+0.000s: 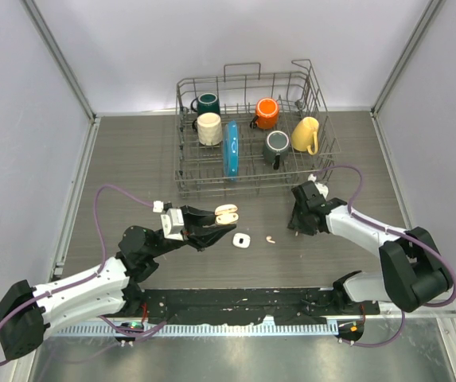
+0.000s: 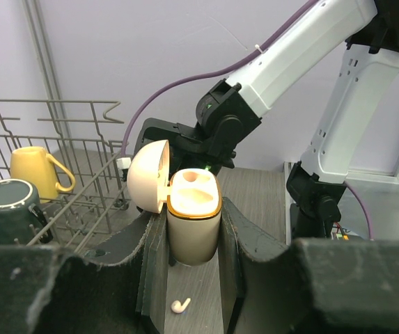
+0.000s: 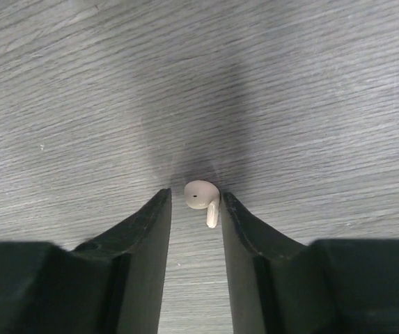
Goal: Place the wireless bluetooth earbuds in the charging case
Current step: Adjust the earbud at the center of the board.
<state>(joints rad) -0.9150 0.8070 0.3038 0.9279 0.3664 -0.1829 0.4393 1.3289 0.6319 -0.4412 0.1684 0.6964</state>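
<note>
One earbud (image 3: 200,193) lies on the surface (image 3: 290,83) between the very tips of the right jaws. Its stem is against one tip and a sliver of gap shows at the other, so they are not pinching it. The charging case (image 2: 193,209), lid open, is clamped between the left jaws. Recommendation: bring the tips further over the bud, close squarely on its rounded body and lift slowly. So small a piece seems likely to twist or slip free.

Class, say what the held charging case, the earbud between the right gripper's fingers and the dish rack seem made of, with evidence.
Charging case: likely plastic, smooth cream matte shell with soft highlights. Earbud: probably smooth moulded plastic, given its even white sheen. Dish rack: apparently metal wire, thin grey rods in a grid; any coating unclear.
</note>
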